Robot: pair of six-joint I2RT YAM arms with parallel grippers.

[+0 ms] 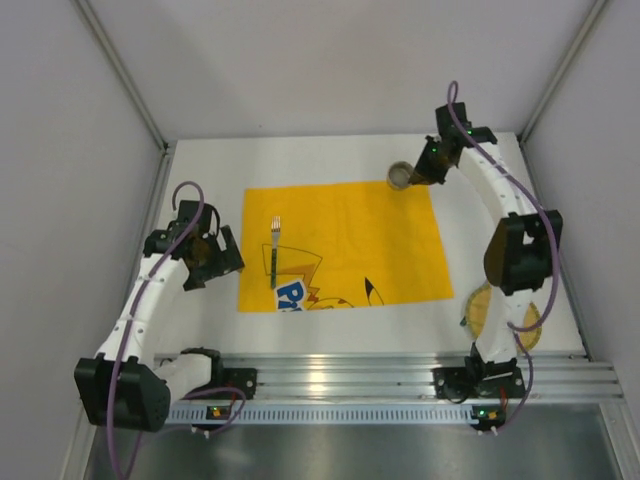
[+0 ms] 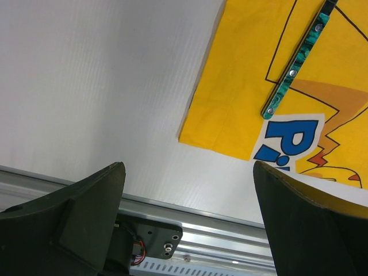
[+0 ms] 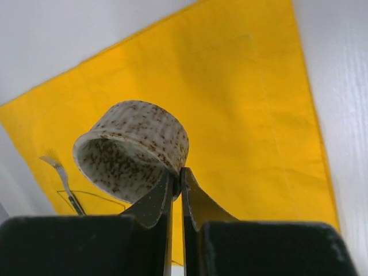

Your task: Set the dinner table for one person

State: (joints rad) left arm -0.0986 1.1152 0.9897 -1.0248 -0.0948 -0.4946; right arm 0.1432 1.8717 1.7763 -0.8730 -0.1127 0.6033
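Right gripper (image 3: 177, 172) pinched the speckled cup (image 3: 135, 146) by its rim — upper right, top view. Left gripper (image 2: 188, 168) stood spread beside the yellow mat (image 2: 241, 86).

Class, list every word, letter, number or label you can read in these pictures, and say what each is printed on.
"P": a large blue letter with a white outline, printed on the yellow mat by its near edge.
Blue letters after the "P": cut off, so unreadable.
Fork and speckled cup: no text to be seen.
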